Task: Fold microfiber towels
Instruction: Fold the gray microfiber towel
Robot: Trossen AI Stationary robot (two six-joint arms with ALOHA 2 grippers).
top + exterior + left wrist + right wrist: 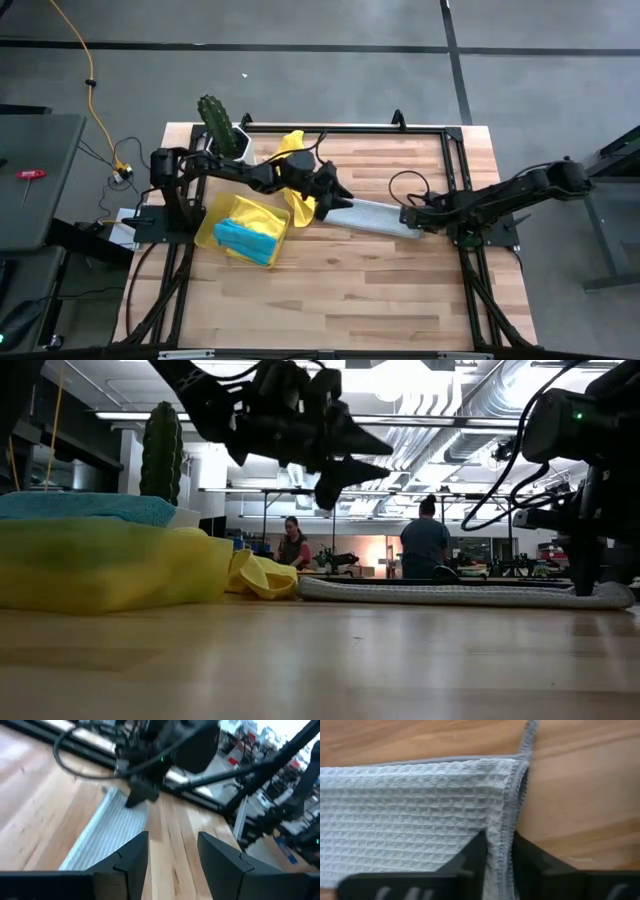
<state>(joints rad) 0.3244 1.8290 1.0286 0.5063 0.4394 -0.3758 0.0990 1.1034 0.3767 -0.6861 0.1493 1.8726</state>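
A: So, where does the grey towel (375, 217) lie from your tools?

B: Flat on the table (380, 290), mid-way between my arms; its long axis runs from my left tool (338, 196) toward my right tool (498, 851); the right one is down at the far short edge, jaws narrow and pinching the stitched hem; the left one hangs well above the near end, jaws fairly wide, holding nothing.

A: And the next move?

B: I judge the left arm must come down to grip the near end while the right holds its edge.

A: Containers?

B: One yellow tray (213, 225), left of the towel; a turquoise towel (247, 241) lies in it; a yellow towel (298, 205) slumps just beside it.
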